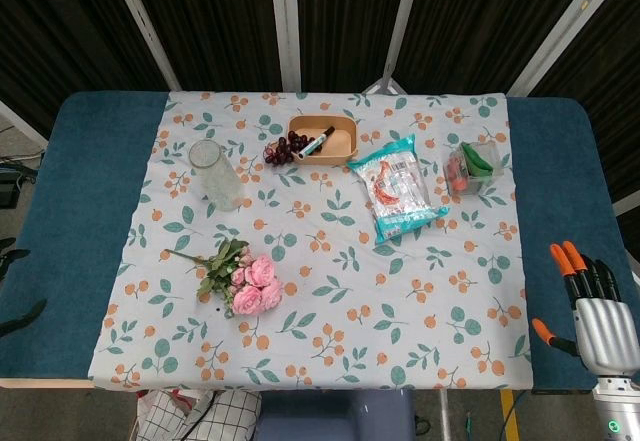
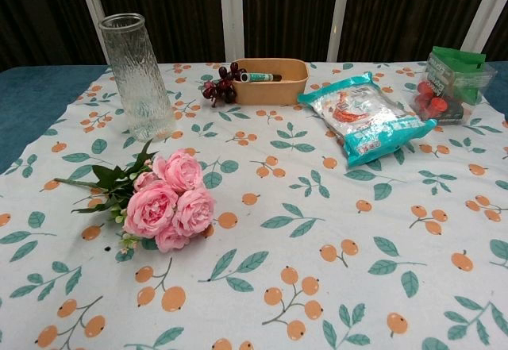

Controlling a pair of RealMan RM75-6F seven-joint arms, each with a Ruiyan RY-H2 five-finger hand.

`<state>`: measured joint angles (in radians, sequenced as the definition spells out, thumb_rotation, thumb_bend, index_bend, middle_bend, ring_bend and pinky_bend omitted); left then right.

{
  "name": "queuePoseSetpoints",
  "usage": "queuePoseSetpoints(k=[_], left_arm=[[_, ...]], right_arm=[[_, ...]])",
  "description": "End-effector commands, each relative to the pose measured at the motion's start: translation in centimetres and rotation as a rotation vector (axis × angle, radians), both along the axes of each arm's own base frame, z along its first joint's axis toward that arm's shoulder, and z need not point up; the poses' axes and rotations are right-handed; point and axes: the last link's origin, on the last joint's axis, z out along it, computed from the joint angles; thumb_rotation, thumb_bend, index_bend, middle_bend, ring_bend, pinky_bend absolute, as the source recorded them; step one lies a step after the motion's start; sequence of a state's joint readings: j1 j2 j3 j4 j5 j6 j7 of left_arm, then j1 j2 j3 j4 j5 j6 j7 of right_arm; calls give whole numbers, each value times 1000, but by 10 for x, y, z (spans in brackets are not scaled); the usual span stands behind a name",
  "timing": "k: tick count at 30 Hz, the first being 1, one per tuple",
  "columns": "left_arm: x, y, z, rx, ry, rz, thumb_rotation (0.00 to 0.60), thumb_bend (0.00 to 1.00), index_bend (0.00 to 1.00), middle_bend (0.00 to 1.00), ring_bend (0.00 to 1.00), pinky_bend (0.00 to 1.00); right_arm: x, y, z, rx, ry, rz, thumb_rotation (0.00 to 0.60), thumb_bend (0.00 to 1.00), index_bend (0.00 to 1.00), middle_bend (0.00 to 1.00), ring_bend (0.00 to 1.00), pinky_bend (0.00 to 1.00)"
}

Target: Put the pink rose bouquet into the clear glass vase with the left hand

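The pink rose bouquet (image 1: 247, 283) (image 2: 163, 201) lies on its side on the floral cloth, blooms toward the front, stems pointing left. Behind it and slightly to the left, the clear glass vase (image 1: 215, 173) (image 2: 140, 76) stands upright and empty. Only dark fingertips of my left hand (image 1: 18, 313) show at the left edge of the head view, spread apart over the blue table, well left of the bouquet and holding nothing. At the front right corner my right hand (image 1: 592, 306) is open, its fingers extended, with nothing in it.
At the back centre is a tan tray (image 1: 345, 147) (image 2: 294, 80) holding a marker, with dark grapes (image 1: 282, 150) (image 2: 219, 85) beside it. A snack bag (image 1: 398, 186) (image 2: 365, 116) lies right of centre. A clear box of red and green items (image 1: 474, 167) (image 2: 450, 85) is at the back right.
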<state>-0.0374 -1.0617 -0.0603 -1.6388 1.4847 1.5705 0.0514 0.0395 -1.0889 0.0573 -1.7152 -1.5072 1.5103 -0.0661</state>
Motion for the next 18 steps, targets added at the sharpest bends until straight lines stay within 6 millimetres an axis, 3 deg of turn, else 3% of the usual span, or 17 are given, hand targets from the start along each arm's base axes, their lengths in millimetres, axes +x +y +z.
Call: queuePoseSetpoints(k=[1,18], left_arm=[[1,0,-1,-7,-1,1,600,304,268,155,56,173],[4,8,-12,-58,-32,-46,600,299,255,155,56,173]], right_arm=[[-1,0,0,-1,1,-4,600,241,10,4,31,11],[-2,1,-1,11,-3,-17,600,241,10,4,31,11]])
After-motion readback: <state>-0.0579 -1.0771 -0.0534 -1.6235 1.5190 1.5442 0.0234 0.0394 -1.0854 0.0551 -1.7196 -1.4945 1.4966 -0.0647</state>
